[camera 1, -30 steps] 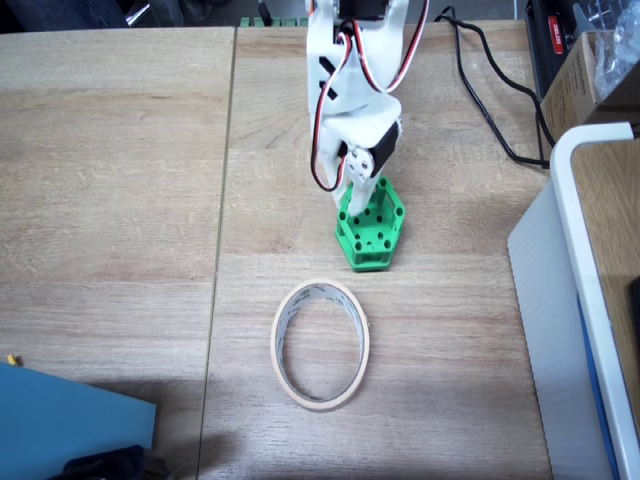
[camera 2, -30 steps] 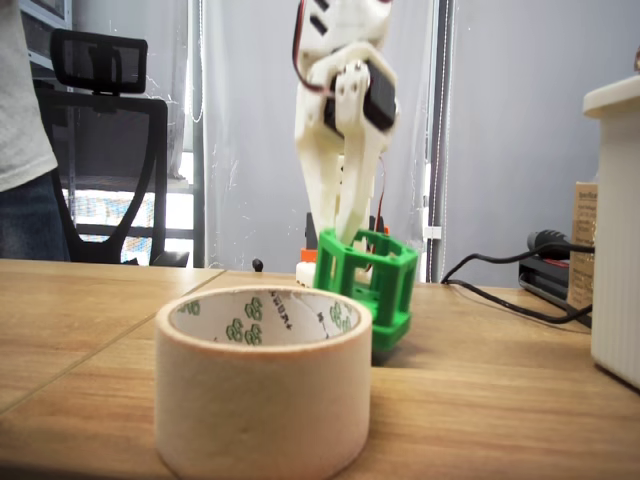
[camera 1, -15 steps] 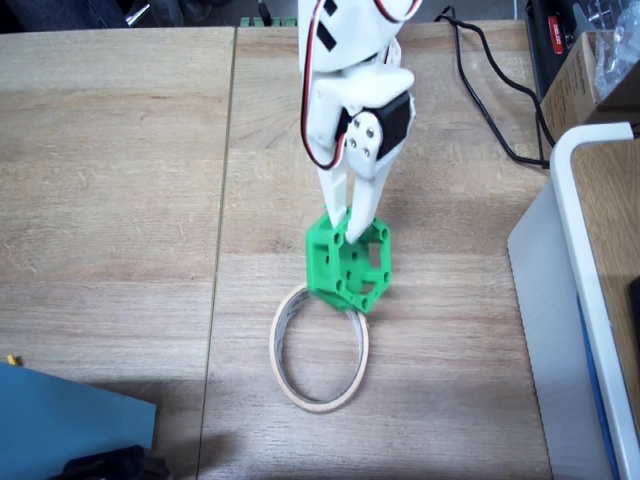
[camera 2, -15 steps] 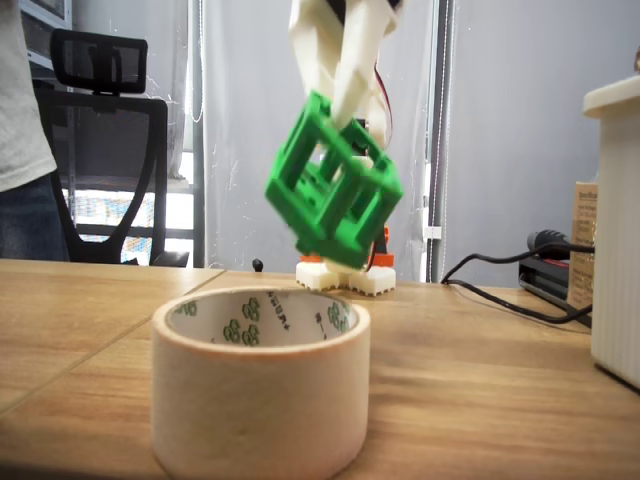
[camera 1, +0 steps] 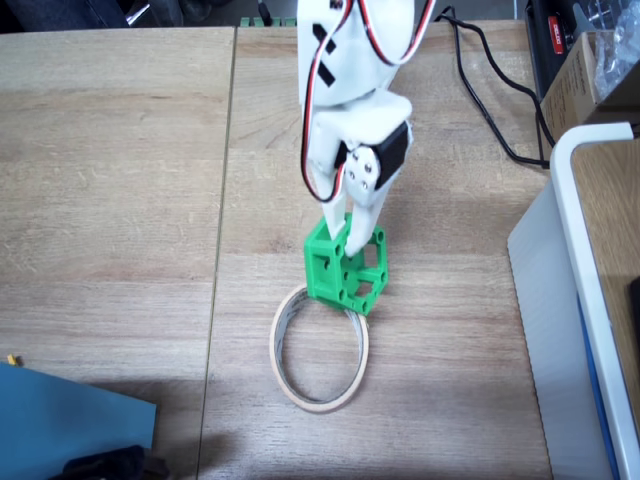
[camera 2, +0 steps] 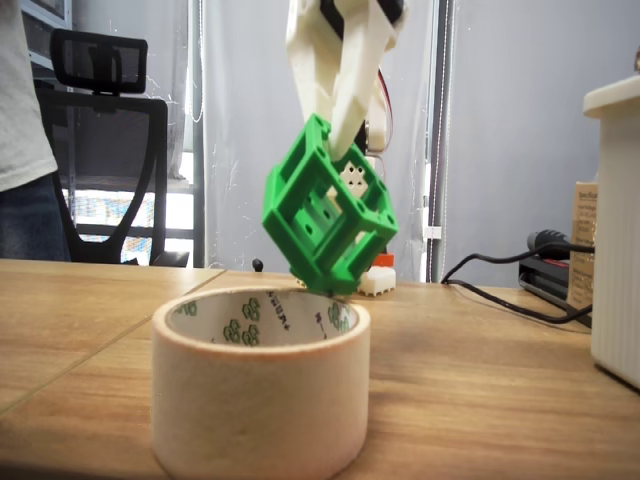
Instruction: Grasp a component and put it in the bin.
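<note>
A: Left edge first. What do you log?

B: In the top-down fixed view, a blue sheet [camera 1: 70, 420] at the lower left corner of the wooden table [camera 1: 110, 180]. In the low fixed view, an office chair [camera 2: 105, 150] and part of a person [camera 2: 25, 130] at the left, behind the table.

A: Centre?

B: The bin [camera 1: 321, 345], a beige tape roll, lies flat on the table; the low fixed view shows it close to the lens [camera 2: 262, 390], green print inside its core. The component [camera 1: 345, 265], a green open frame, is held tilted in the air. From the side it hangs [camera 2: 328, 210] down to the roll's far rim, with no clear gap. From above it overlaps the roll's top edge.

A: The gripper?

B: The gripper [camera 1: 343, 240] is closed on the component, white fingers [camera 2: 345, 105] pinching the frame's upper part from above.

A: Right side?

B: Black cables [camera 1: 490, 110] cross the table toward a white-rimmed box [camera 1: 585, 250]; its pale wall [camera 2: 617, 230] stands at the right of the low view.
</note>
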Robot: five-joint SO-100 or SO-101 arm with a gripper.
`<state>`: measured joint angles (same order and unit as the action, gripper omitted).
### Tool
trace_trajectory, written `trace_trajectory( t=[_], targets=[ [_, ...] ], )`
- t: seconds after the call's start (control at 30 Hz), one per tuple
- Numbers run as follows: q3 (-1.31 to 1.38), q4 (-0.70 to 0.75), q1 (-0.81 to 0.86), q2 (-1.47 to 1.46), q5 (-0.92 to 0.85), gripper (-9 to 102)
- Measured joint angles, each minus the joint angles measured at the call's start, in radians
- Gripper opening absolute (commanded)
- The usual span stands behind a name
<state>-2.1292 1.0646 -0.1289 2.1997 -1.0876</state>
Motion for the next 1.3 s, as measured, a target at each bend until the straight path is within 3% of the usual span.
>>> trace_trajectory(
  t=[0.3,0.73,1.3],
  targets=[
    [0.221,0.000,0.034,-0.163,0.000,0],
    [0.210,0.000,0.181,-0.186,0.000,0],
    [0.327,0.000,0.193,-0.426,0.000,0]
  ],
)
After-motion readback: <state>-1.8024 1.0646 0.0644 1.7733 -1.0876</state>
